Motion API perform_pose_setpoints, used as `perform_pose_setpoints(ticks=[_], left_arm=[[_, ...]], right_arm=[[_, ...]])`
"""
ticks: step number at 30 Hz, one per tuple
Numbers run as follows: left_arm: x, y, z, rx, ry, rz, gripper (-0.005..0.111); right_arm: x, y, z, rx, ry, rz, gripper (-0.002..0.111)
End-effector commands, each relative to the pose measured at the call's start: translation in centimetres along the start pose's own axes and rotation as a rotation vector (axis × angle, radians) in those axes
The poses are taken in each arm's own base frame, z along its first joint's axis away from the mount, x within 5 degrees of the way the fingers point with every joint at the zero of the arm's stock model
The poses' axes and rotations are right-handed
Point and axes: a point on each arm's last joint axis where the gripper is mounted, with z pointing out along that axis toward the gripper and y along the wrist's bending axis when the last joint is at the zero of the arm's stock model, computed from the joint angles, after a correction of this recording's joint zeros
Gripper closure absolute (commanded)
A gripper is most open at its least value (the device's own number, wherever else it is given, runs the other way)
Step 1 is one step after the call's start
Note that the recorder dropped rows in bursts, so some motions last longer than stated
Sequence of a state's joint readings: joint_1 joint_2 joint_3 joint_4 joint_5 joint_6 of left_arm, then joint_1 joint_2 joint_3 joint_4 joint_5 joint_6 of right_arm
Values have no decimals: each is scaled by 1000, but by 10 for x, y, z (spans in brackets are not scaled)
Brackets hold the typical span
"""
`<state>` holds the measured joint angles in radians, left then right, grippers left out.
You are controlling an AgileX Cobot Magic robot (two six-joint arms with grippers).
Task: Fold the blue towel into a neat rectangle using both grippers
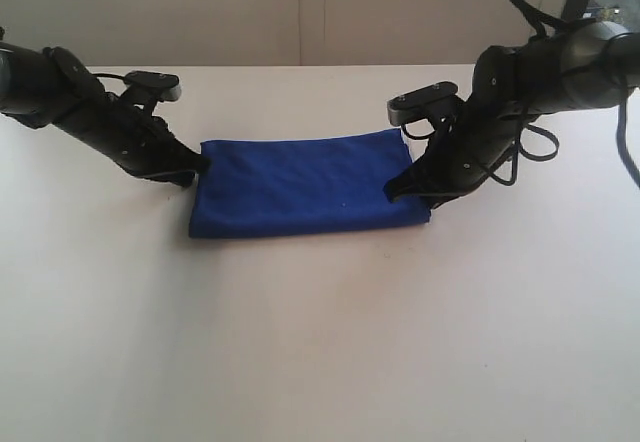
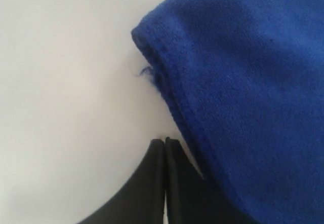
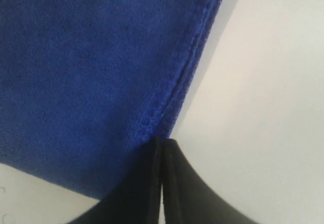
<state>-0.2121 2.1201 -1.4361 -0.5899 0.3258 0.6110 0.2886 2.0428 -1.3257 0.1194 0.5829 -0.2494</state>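
Observation:
The blue towel (image 1: 305, 184) lies flat on the white table as a folded rectangle, with doubled stitched edges showing. My left gripper (image 1: 203, 163) rests at the towel's left far corner. In the left wrist view it (image 2: 165, 141) is shut, tips pinching the towel's hem (image 2: 238, 82), cloth between the fingers. A loose thread (image 2: 145, 72) sticks out near that corner. My right gripper (image 1: 393, 190) sits at the towel's right edge. In the right wrist view it (image 3: 163, 141) is shut too, tips touching the layered hem (image 3: 101, 72) without holding it.
The white table (image 1: 320, 342) stretches wide in front of the towel and to both sides. A pale wall (image 1: 300, 12) stands behind the table's far edge. Black cables (image 1: 535, 142) loop off the right arm.

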Motion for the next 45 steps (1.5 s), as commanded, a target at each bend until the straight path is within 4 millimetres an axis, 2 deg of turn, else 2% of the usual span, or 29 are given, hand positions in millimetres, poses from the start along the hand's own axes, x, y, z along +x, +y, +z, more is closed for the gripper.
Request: perform_pose_setpoints(ticks=[1,22,29,42,45], left_arm=[[-4,-7,7,47,-14,11,107],[-13,-5,7,-6,-85,9,107],[-14,-6,6,-4,-98,11,107],[-14,-6,6,-5,-101,37,107],[-20,-4,-6,-12,-125,44,107]], right_arm=[[2,0,0,-1,19,-3,108],[5,1,0,-8,51,-7,108],[4,13,1,-20,49,-47,108],[3,12,1,-6,46,-66,108],[0,2,-3,15,2,-45,108]])
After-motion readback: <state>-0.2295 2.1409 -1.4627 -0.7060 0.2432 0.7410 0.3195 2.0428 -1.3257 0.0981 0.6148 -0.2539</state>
